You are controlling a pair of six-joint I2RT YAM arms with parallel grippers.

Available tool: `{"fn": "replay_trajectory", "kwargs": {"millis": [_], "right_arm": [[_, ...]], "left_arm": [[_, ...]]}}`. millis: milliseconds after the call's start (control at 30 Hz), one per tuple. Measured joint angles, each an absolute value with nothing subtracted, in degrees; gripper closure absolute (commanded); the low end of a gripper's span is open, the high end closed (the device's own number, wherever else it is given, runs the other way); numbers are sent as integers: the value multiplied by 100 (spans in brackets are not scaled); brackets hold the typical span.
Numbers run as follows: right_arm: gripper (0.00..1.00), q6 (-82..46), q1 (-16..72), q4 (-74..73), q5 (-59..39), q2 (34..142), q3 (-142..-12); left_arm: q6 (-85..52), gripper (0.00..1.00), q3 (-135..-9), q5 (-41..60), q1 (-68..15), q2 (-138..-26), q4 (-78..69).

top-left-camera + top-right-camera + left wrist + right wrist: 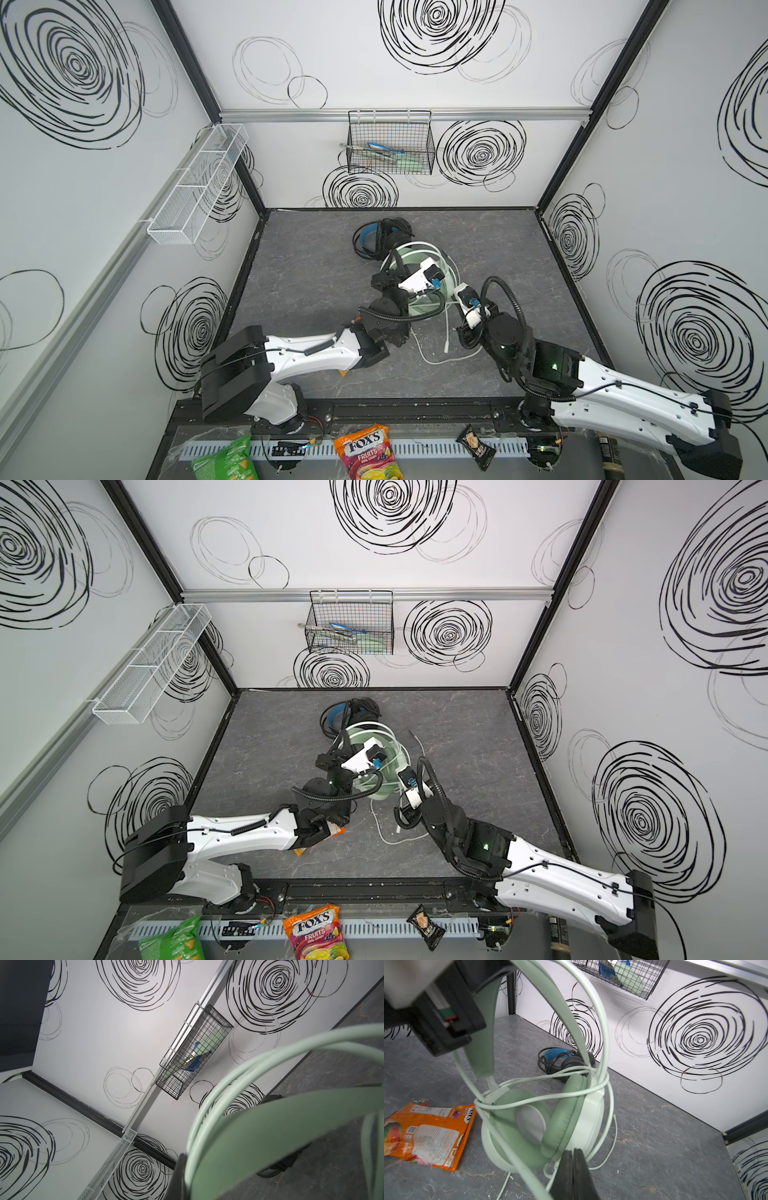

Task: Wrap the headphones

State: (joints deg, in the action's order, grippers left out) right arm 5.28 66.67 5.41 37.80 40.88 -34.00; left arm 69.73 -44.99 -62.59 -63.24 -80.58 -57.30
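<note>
Winding is judged under way: the mint-green headset [571, 1118], in the air in front of the black headset [562, 1061], is held by its headband [481, 1043] in the clenched left gripper [395, 259], and slack cable [434, 360] must next be carried round by the right gripper [573, 1167], pressed shut, its hold on anything not discernible.

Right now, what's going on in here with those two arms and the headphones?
The left end effector is shut on the headband of the mint-green headphones, holding them upright. Their whitish cable already loops around the earcups, its tail loose on the table. The right end effector is shut beside an earcup; whether it pinches the cable is unclear. The black headphones lie farther back.
</note>
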Motion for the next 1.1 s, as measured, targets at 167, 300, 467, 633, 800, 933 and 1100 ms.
{"fn": "replay_trajectory", "kwargs": {"millis": [167, 300, 467, 633, 800, 933, 1100], "right_arm": [[100, 696, 6667, 539, 3865, 4095, -3424], [100, 781, 6667, 539, 3931, 4073, -3426], [100, 840, 6670, 530, 3929, 3935, -3426], [100, 934, 6674, 467, 3911, 3903, -3424], [99, 1057, 6681, 207, 3756, 3868, -3387], [99, 1197, 6702, -34, 3441, 3684, -3260], [94, 1400, 6722, -266, 3065, 3409, -3103]], "left_arm": [[6193, 100, -4943, -6237, -6475, -7599, -3704], [5446, 100, -5356, -6215, -6558, -7365, -2180], [4495, 100, -5640, -5948, -6814, -6936, -598], [3778, 100, -5951, -5592, -6945, -6510, 467], [3162, 100, -6237, -5085, -6938, -6217, 1278], [2755, 100, -6324, -4576, -6849, -5986, 1750], [2453, 100, -6344, -4150, -6694, -5902, 2058]]}}
